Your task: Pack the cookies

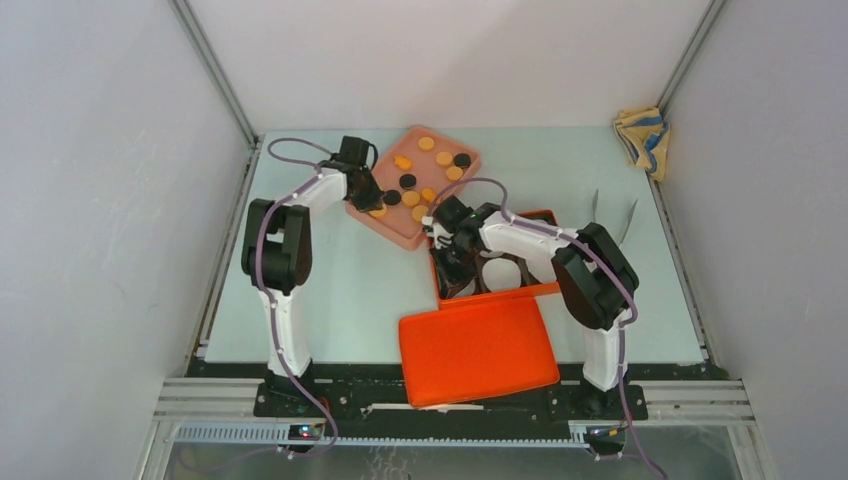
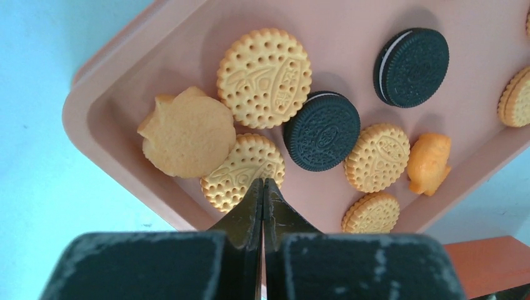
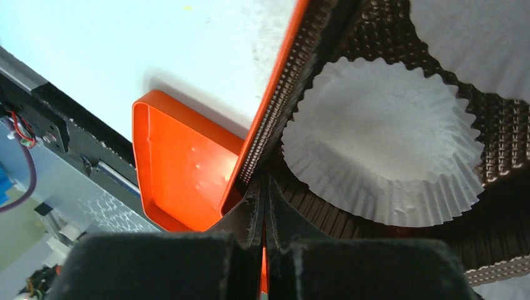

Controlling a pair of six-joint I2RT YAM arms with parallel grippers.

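Several cookies, orange [image 1: 427, 144] and black [image 1: 462, 160], lie in a pink tray [image 1: 398, 232] at the back centre. My left gripper [image 1: 372, 200] is shut and empty at the tray's near-left edge. In the left wrist view its tips [image 2: 262, 184] hang over a round yellow biscuit [image 2: 240, 172], beside a black sandwich cookie [image 2: 322, 131] and a plain shaped cookie [image 2: 187, 131]. My right gripper [image 1: 452, 262] is shut inside the orange box [image 1: 540, 214], against its left wall [image 3: 281, 81]. A white paper cup [image 3: 381, 137] sits on the brown liner [image 3: 387, 37] just beyond the tips [image 3: 264, 181].
The orange lid [image 1: 478, 348] lies flat in front of the box, near the arm bases, and also shows in the right wrist view [image 3: 181, 162]. A yellow and blue cloth [image 1: 642, 138] lies at the back right corner. White walls enclose the table.
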